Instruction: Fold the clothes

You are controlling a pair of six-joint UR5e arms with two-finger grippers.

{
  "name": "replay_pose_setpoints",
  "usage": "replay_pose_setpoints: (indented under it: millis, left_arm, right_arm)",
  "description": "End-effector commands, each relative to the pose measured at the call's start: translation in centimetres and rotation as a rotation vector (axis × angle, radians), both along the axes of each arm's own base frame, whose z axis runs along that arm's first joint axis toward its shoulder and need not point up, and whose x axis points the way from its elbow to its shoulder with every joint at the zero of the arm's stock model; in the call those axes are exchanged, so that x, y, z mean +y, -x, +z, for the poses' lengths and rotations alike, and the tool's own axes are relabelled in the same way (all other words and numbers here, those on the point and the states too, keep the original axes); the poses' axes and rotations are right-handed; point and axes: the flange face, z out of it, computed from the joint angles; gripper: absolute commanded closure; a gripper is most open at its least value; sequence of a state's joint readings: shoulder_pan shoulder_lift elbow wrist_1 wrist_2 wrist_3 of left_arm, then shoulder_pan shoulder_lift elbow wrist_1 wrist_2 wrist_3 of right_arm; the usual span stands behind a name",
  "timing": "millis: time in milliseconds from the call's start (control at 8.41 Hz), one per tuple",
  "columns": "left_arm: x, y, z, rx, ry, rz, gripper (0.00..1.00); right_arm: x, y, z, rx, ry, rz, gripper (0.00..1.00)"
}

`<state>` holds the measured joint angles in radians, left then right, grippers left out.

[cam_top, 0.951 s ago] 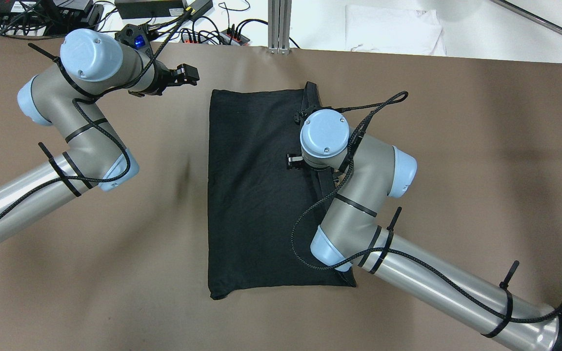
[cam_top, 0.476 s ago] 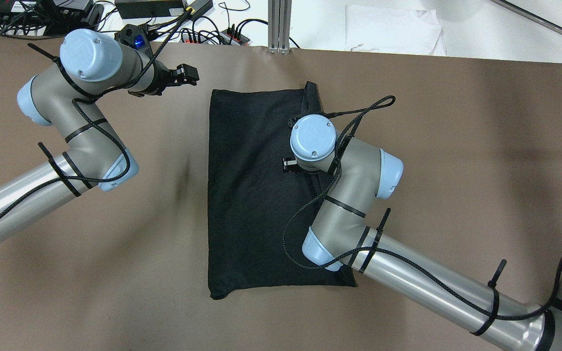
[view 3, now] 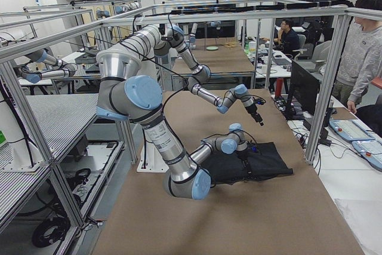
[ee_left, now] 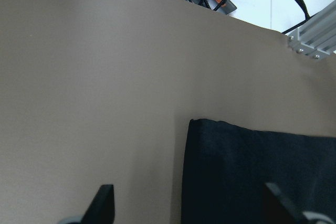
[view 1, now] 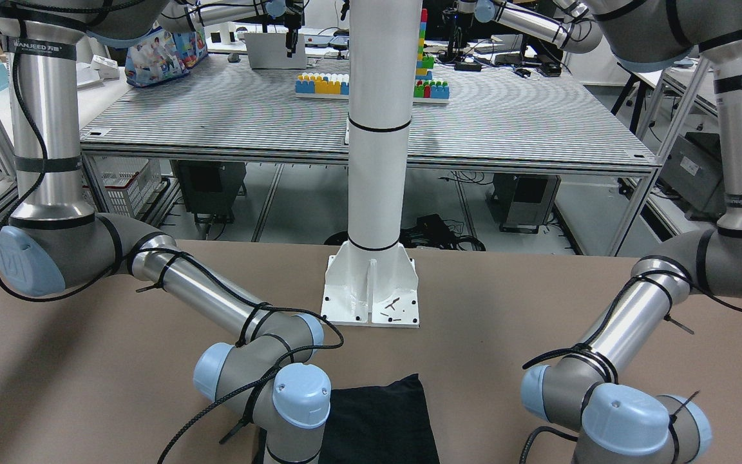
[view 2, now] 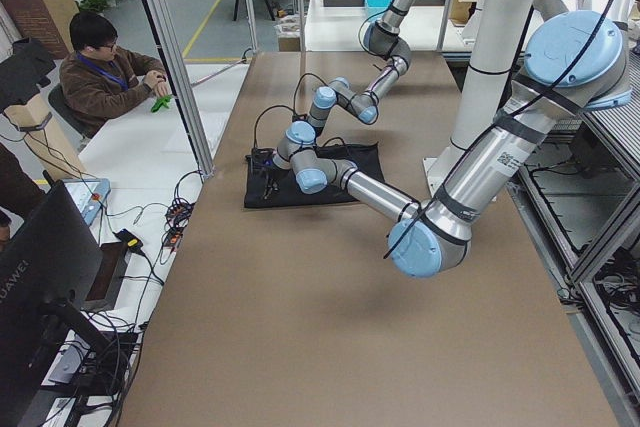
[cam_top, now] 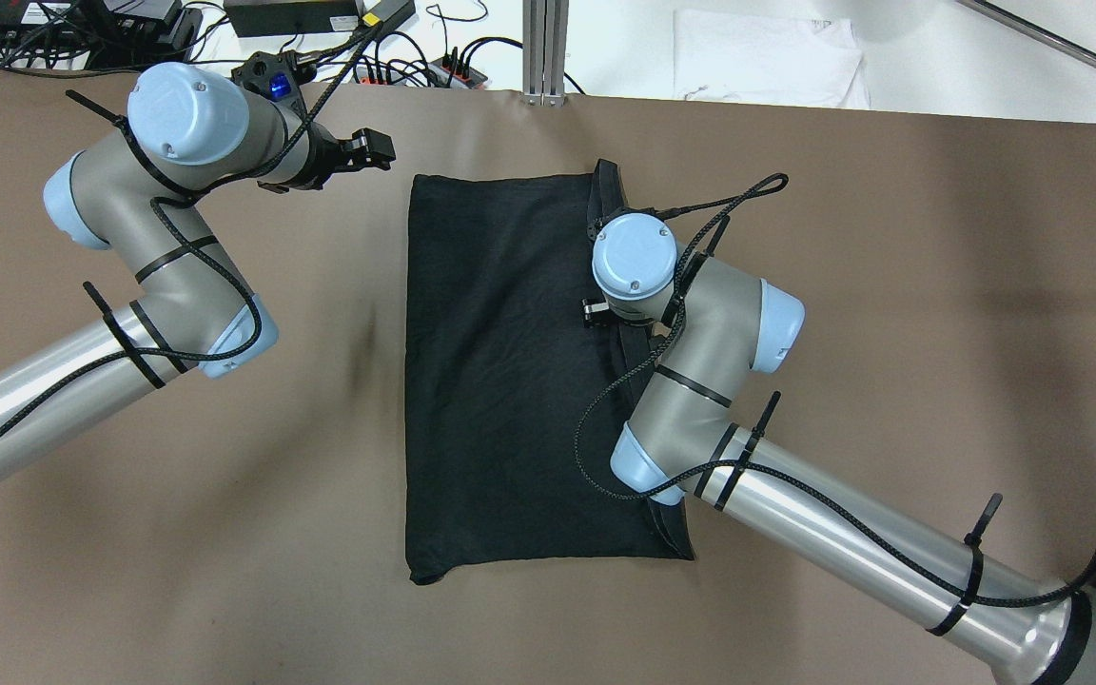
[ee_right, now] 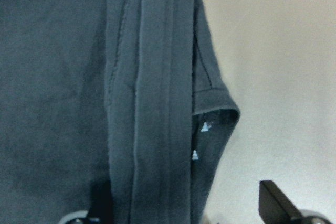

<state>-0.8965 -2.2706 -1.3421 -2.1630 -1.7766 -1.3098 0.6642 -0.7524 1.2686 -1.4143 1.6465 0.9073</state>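
A black garment lies folded into a tall rectangle on the brown table. Its right edge shows stacked hems in the right wrist view. My right gripper hangs under the wrist over that right edge, and its fingers stand apart with nothing between them. My left gripper is open and empty. It hovers over bare table just left of the garment's far left corner. The front-facing view shows only the garment's near end.
Cables and power strips and an aluminium post line the far table edge. A white cloth lies beyond it. The white pedestal stands at the robot's side. People sit and stand off the table.
My right wrist swung left over the garment, then came back right to its edge. My left arm shifted slightly right. The garment has not moved.
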Motion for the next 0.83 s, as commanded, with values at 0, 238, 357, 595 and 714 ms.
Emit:
replay_pose_setpoints:
  millis: [0, 238, 357, 595, 714]
  left_arm:
    - [0.0, -0.5, -0.7, 0.006, -0.003, 0.0, 0.0]
    - [-0.1, -0.6, -1.0, 0.006, -0.003, 0.0, 0.0]
    - [-0.2, -0.6, -1.4, 0.003, 0.0, 0.0, 0.0]
    - [-0.3, -0.6, -1.3, 0.003, 0.002, 0.0, 0.0]
    - [-0.3, -0.6, -1.2, 0.002, 0.003, 0.0, 0.0]
  right_arm:
    - [-2.8, -3.2, 3.3, 0.041, -0.029, -0.008, 0.06]
    - [-7.0, -10.2, 7.3, 0.115, -0.072, -0.042, 0.06]
    - [-7.7, -12.7, 10.2, 0.134, -0.094, -0.064, 0.06]
    - [-7.3, -13.0, 8.7, 0.03, -0.098, -0.11, 0.06]
    - [-7.3, -12.5, 5.8, -0.012, -0.103, -0.103, 0.06]
